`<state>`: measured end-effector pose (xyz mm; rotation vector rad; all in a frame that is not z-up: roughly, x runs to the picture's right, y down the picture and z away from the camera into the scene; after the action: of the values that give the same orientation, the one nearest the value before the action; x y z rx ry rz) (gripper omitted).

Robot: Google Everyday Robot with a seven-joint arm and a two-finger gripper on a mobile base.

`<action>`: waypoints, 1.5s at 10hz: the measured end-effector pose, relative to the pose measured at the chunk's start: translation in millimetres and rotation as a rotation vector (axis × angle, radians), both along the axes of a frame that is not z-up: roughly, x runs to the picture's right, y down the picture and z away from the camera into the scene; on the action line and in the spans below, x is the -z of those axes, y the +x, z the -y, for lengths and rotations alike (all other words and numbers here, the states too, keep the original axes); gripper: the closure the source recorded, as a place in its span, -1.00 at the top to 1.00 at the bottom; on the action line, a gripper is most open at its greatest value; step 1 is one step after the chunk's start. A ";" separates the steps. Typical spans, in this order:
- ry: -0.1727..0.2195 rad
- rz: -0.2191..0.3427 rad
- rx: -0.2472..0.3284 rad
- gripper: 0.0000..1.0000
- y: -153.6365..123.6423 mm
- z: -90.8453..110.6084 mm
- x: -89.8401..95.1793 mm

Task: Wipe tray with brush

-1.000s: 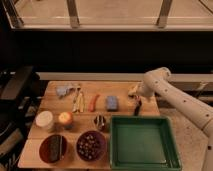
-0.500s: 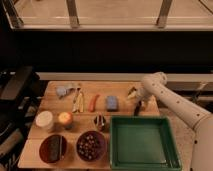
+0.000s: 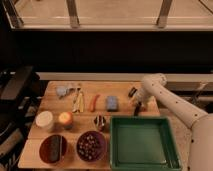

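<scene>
The green tray [image 3: 170,142] lies at the front right of the wooden table. The small black brush [image 3: 132,92] lies on the table behind the tray, next to the white arm. My gripper [image 3: 137,107] hangs low over the table just behind the tray's far edge. It is a little in front of the brush and to the right of the blue-grey block [image 3: 111,103]. I see nothing held in it.
A red-handled tool [image 3: 94,102], wooden utensils [image 3: 77,100] and a pale blue item [image 3: 62,91] lie to the left. A white cup [image 3: 44,120], an orange candle [image 3: 65,119], a small dark cup [image 3: 100,121] and two dark bowls [image 3: 52,148] [image 3: 90,145] stand at the front left.
The arm has bent down and my gripper has dropped towards the table, coming closer to the tray's far edge. The brush and the tray have not moved.
</scene>
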<state>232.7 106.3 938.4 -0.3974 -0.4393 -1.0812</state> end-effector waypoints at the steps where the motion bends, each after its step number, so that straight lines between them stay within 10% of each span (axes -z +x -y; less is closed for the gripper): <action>1: -0.005 -0.002 0.001 -0.40 1.3 -0.7 1.7; 4: -0.004 0.001 0.001 -0.97 -0.1 0.5 4.8; 8: 0.028 0.026 0.018 -1.00 -11.6 8.9 5.5; 15: 0.234 0.076 -0.006 -1.00 -36.9 113.5 -1.1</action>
<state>195.8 -7.2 939.5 -0.1489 -0.3755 -1.1302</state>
